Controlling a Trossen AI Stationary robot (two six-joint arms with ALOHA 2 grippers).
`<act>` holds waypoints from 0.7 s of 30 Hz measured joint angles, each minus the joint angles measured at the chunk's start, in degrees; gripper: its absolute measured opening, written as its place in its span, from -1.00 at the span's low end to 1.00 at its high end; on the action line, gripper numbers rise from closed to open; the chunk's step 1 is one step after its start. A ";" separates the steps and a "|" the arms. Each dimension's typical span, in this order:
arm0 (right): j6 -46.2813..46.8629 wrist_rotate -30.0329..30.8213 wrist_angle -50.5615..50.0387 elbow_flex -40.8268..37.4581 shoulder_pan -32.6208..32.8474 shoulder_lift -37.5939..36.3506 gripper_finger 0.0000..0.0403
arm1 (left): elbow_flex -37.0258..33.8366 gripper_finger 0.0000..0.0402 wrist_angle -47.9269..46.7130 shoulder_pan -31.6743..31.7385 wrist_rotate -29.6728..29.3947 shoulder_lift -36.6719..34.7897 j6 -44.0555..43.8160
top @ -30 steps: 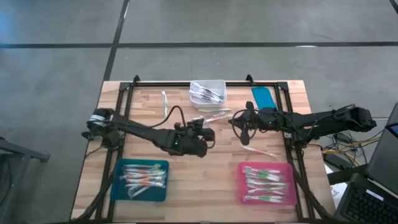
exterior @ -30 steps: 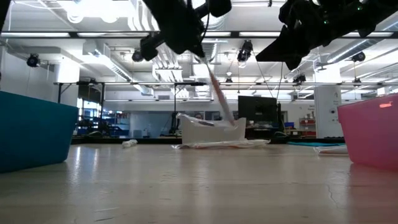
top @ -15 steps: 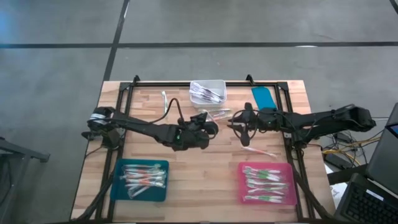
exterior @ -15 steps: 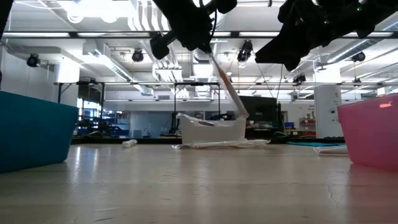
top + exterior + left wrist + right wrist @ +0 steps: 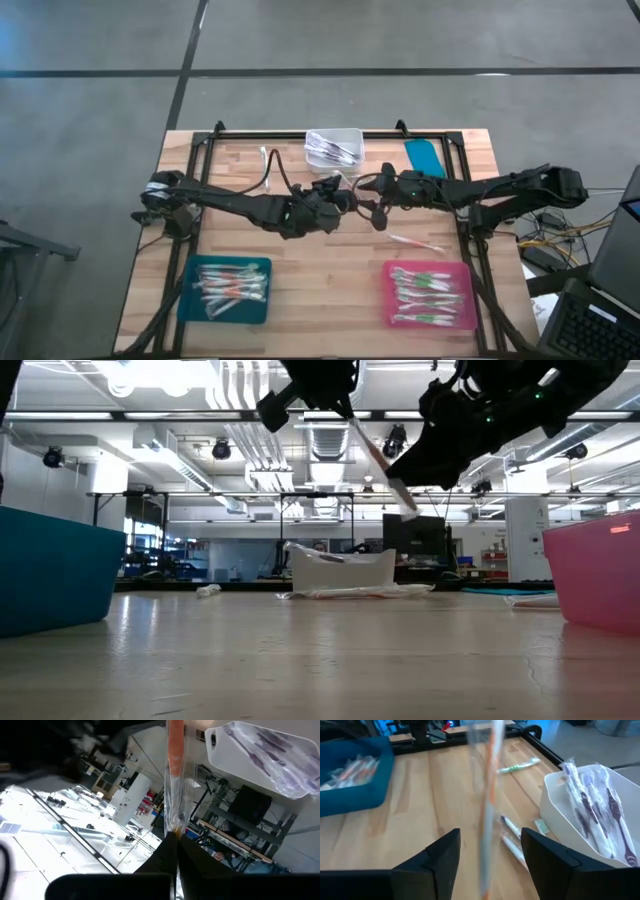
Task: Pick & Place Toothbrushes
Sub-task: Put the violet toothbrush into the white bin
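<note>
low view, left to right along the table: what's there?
Teal tray → white bin → pink tray. Above the bin, the left tool holds an orange toothbrush up in the air; the right tool overlaps it, so I'm leaving that out.

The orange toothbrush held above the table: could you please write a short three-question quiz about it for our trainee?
1. True or false: the left gripper is shut on the orange toothbrush.
2. The right gripper is: A) open, with a finger on each side of that toothbrush; B) shut on it; C) resting on the table.
3. Fill in: the toothbrushes in the white bin are ___ in colour.
Key: 1 true; 2 A; 3 purple.
</note>
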 joint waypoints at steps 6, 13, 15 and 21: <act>0.14 0.03 0.08 1.81 -1.02 2.67 0.00 | 1.37 -0.97 0.01 0.00 0.09 0.00 -0.14; 0.11 0.01 -0.03 2.32 -1.04 2.91 -0.26 | 1.35 -0.98 -0.05 0.36 0.31 0.00 -1.08; 0.01 -0.01 -0.03 2.32 -1.04 2.87 -0.37 | 1.35 -0.96 -0.05 0.39 0.31 0.00 -1.14; -0.33 -0.17 -0.05 2.32 -1.02 2.84 -0.79 | 1.32 -0.96 -0.07 0.39 0.30 0.00 -1.38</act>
